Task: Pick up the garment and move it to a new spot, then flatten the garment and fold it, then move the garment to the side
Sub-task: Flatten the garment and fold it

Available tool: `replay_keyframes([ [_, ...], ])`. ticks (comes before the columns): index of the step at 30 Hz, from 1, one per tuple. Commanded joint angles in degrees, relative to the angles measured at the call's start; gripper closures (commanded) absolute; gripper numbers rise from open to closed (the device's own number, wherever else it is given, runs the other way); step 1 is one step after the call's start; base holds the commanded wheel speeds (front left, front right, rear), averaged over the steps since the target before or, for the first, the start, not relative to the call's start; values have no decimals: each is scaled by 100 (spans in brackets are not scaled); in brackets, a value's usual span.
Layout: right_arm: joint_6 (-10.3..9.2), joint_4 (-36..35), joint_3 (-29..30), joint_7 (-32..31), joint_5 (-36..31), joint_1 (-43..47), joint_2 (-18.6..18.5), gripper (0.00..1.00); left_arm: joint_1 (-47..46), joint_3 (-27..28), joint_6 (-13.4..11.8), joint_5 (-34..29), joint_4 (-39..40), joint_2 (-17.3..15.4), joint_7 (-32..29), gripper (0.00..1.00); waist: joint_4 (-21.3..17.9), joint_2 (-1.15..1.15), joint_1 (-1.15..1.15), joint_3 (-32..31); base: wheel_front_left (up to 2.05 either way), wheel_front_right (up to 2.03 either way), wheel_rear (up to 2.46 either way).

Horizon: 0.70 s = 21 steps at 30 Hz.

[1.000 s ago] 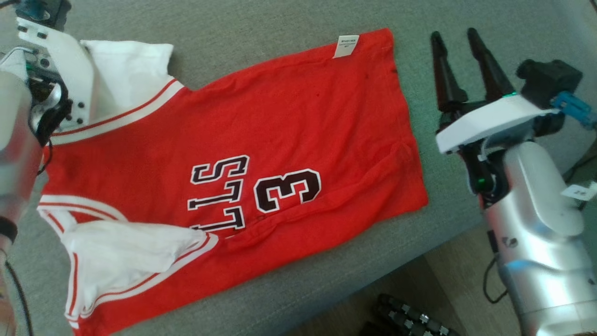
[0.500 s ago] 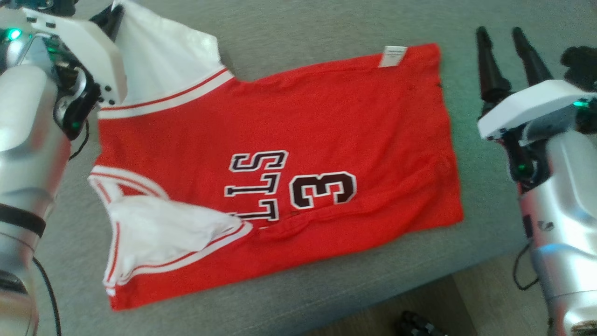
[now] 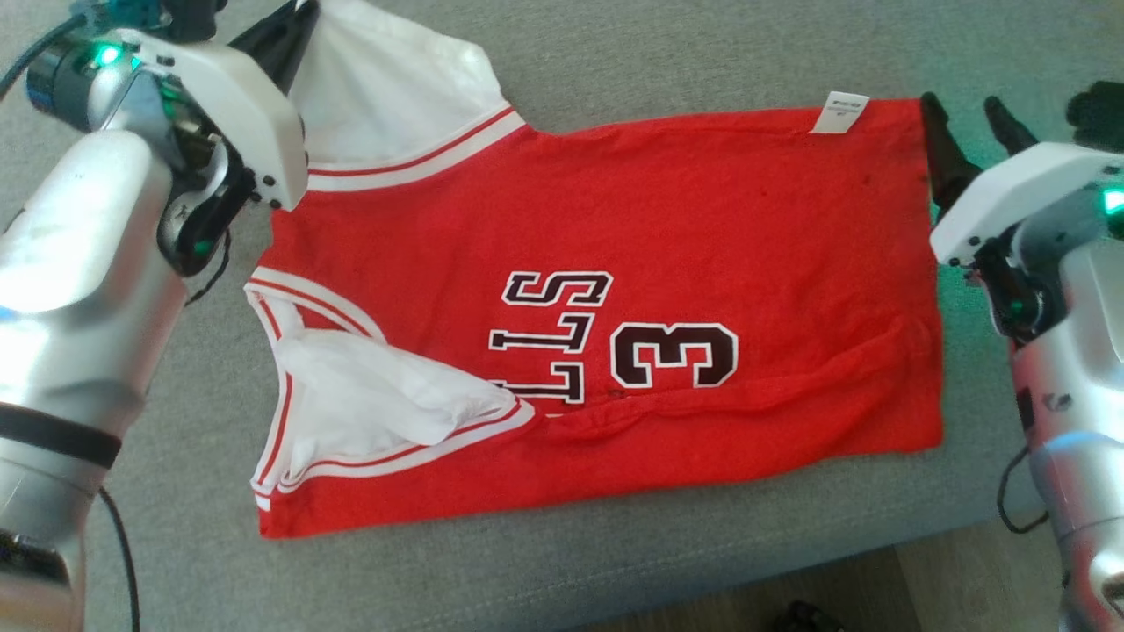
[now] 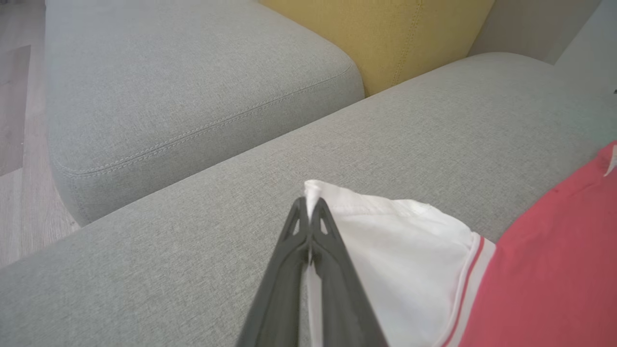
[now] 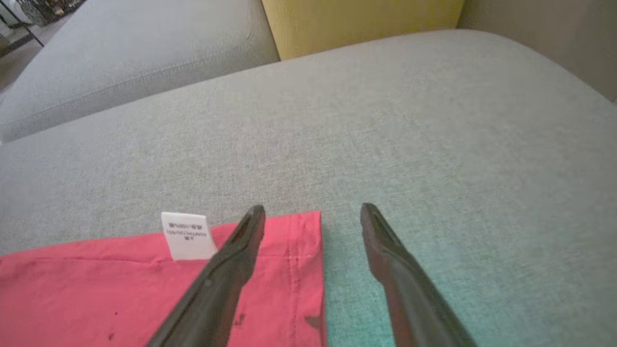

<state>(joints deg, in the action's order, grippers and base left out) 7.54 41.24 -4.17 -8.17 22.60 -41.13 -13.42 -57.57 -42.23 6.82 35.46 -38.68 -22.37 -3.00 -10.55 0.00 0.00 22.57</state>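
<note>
Between closed left jaws, garment (image 4: 414,250) sleeve, seemingly

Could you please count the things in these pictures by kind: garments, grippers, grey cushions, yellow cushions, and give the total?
garment: 1
grippers: 2, left gripper and right gripper
grey cushions: 2, near cushion and far cushion
yellow cushion: 1
total: 6

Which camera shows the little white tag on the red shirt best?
The right wrist view: the tag is close and big, its printing visible. The head view shows the tag tiny at the far edge of the red shirt. The left wrist view catches just a white sliver, maybe the tag.
</note>
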Motion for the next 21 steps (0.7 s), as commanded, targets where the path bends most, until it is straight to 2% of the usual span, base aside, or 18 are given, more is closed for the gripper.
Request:
replay_keyframes([
  [1,-5,-105,-133,-42,50,-149,-91,0,-134,161,-43,-18,235,-249,-20,100,26,0,0,30,0,0,0],
  [12,-5,765,-360,-233,86,-578,-211,0,-16,152,-268,14,926,-420,-252,100,119,0,0,200,0,0,0],
  [17,-5,961,-558,-344,404,-670,-174,0,13,125,-327,15,1069,-458,-314,100,136,0,0,226,0,0,0],
  [18,-5,987,-626,-384,451,-676,-185,5,18,123,-339,17,1085,-464,-321,100,136,0,0,226,0,0,0],
  [19,-5,1001,-692,-407,500,-684,-199,60,24,123,-353,20,1098,-470,-324,100,134,0,0,224,0,0,0],
  [20,-5,1008,-745,-402,545,-693,-220,100,28,125,-366,23,1108,-475,-325,100,132,0,0,224,0,0,0],
  [21,-5,1011,-792,-373,577,-703,-248,100,30,127,-378,26,1115,-481,-323,100,129,0,0,224,0,0,0],
])
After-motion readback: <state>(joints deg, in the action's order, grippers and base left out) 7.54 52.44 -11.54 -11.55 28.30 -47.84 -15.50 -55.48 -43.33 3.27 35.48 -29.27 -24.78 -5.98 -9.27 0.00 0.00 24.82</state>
